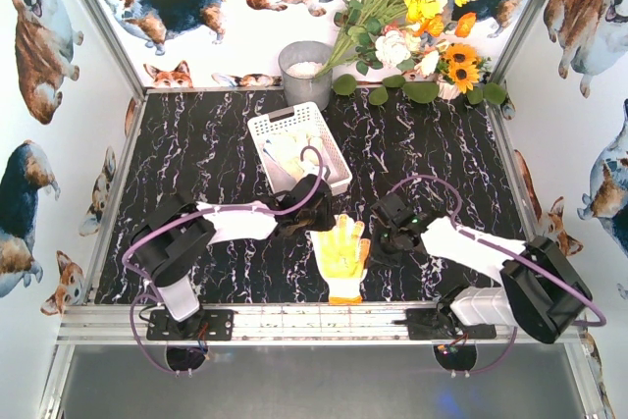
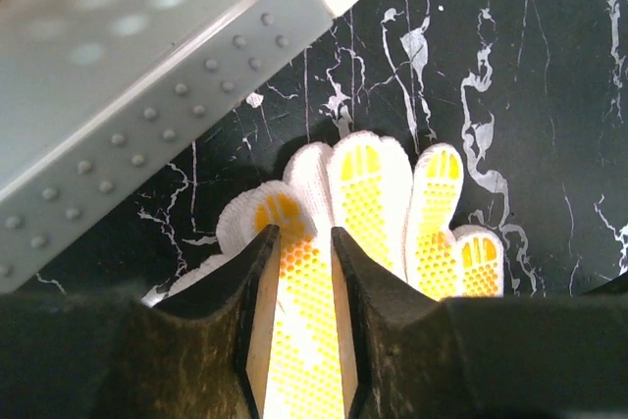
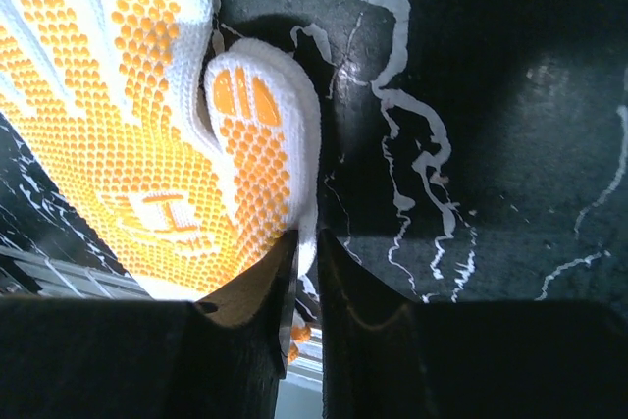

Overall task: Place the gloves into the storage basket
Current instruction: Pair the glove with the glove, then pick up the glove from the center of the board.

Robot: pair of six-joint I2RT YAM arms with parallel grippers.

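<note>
A yellow-dotted white glove [image 1: 340, 254] lies palm up on the black marbled table, near the front middle. My left gripper [image 1: 312, 217] is at its fingertips; in the left wrist view the gripper [image 2: 304, 235] is slightly open over the glove [image 2: 378, 193], holding nothing. My right gripper [image 1: 376, 237] is at the glove's right side; its wrist view shows the gripper [image 3: 306, 235] just opening at the white edge of the glove's thumb [image 3: 260, 134]. The white latticed storage basket [image 1: 271, 126] stands just behind the left gripper, with a pale glove [image 1: 289, 157] inside it. Its wall [image 2: 147, 95] fills the upper left of the left wrist view.
A grey round pot [image 1: 304, 74] stands behind the basket at the back wall. A bunch of flowers [image 1: 412, 17] leans across the back right corner. Metal rails edge the table on the left, right and front.
</note>
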